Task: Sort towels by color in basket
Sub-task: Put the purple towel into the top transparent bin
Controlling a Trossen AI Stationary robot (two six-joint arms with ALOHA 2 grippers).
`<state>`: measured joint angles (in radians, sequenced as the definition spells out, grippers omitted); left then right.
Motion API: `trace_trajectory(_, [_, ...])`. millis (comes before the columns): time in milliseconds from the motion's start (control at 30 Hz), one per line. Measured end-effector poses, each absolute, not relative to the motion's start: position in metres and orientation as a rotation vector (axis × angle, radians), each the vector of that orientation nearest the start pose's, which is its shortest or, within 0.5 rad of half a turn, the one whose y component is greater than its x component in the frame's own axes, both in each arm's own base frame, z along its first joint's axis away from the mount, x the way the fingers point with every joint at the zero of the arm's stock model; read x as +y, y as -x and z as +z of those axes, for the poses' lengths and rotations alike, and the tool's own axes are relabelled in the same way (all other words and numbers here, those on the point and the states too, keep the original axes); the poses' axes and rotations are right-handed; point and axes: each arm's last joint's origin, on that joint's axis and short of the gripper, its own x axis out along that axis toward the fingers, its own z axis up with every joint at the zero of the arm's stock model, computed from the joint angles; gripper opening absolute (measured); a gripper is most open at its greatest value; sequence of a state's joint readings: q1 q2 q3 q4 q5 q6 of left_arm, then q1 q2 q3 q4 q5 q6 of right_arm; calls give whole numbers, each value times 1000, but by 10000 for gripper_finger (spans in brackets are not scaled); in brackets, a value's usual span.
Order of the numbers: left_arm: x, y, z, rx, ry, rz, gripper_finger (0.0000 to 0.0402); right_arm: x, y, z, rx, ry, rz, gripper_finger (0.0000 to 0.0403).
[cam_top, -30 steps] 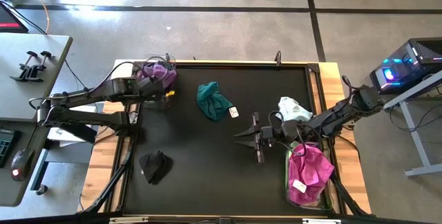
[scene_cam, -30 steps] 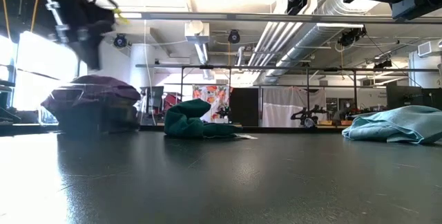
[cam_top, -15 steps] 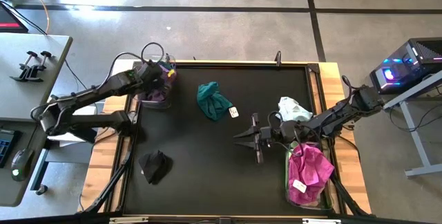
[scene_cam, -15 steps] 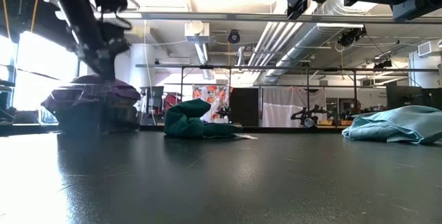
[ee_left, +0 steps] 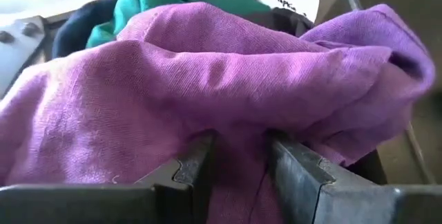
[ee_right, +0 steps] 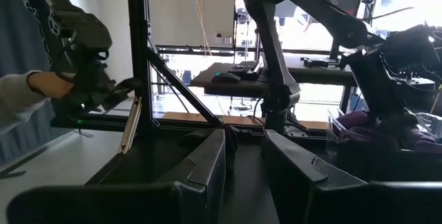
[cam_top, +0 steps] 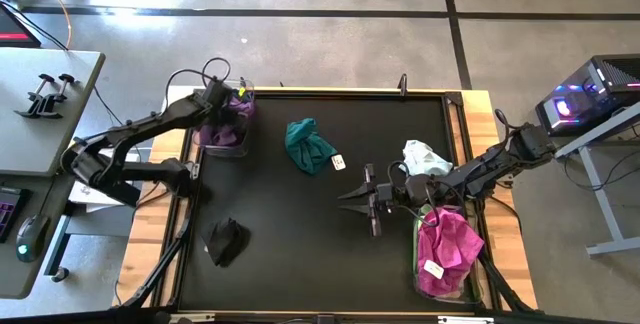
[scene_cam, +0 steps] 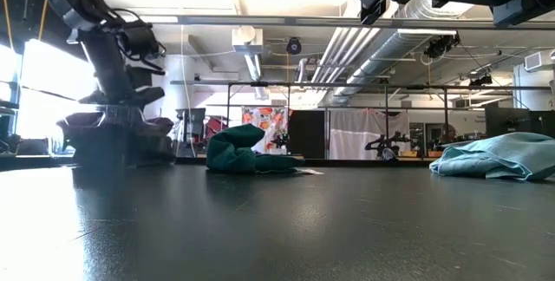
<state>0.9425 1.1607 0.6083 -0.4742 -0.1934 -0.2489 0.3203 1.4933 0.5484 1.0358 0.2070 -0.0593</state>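
Left end effector pinches bunched purple towel, no clear axis

We look straight down on the table from overhead; low, we face level across it. Both share the teal towel; wrist cameras sit close.

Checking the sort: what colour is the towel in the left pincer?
Purple towel, gripped by the left pincer; clearest in the left wrist view.
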Motion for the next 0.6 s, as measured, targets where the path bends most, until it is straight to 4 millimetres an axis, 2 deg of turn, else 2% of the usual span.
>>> trace_trajectory(133, [171, -117, 189, 892, 577, 1129, 122, 85, -275, 212, -91, 35, 111, 94])
trace_trajectory(467, [158, -114, 251, 880, 575, 1078, 122, 85, -275, 212, -91, 35, 111, 94])
trace_trajectory(600, [154, -126, 254, 789, 589, 860, 122, 85, -275, 212, -91, 35, 111, 94])
